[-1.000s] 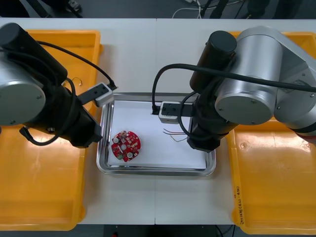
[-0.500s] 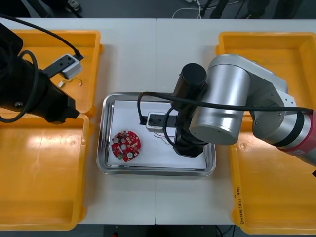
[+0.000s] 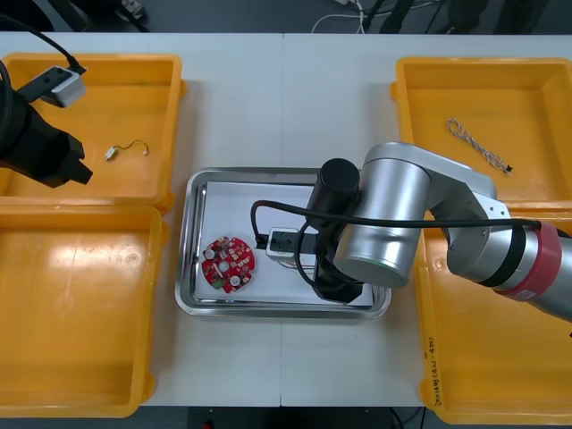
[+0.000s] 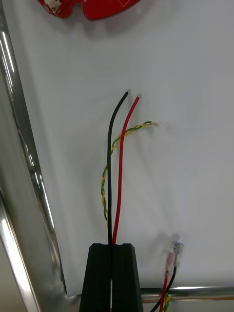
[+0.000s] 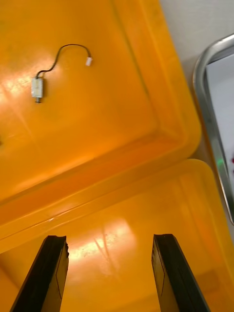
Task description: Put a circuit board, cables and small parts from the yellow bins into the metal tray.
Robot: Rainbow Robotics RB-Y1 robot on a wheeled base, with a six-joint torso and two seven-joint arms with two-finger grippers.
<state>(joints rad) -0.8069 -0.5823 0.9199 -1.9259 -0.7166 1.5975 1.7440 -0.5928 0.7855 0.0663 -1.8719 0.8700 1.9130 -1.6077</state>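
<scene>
In the right wrist view my right gripper (image 4: 112,251) is shut on a cable (image 4: 118,161) of black, red and twisted yellow-green wires that lies along the white floor of the metal tray (image 4: 24,161). The round red circuit board (image 3: 228,264) lies in the tray's (image 3: 192,304) left half, just beyond the cable's loose ends. My right arm (image 3: 380,223) covers the tray's right half. My left gripper (image 5: 109,270) is open with nothing between its fingers, over the seam between the two left yellow bins (image 5: 122,161). A small metal part (image 5: 37,87) on a thin black wire lies in the far-left bin.
A twisted blue and white cable (image 3: 478,143) lies in the far-right bin (image 3: 420,98). A small connector (image 4: 174,254) on thin wires rests by the tray's rim, beside my right fingers. The near-left bin (image 3: 76,313) holds nothing visible.
My left arm has drawn back from the tray's left edge to the far-left bin. My right arm has moved left and nearer over the tray, uncovering the far-right bin.
</scene>
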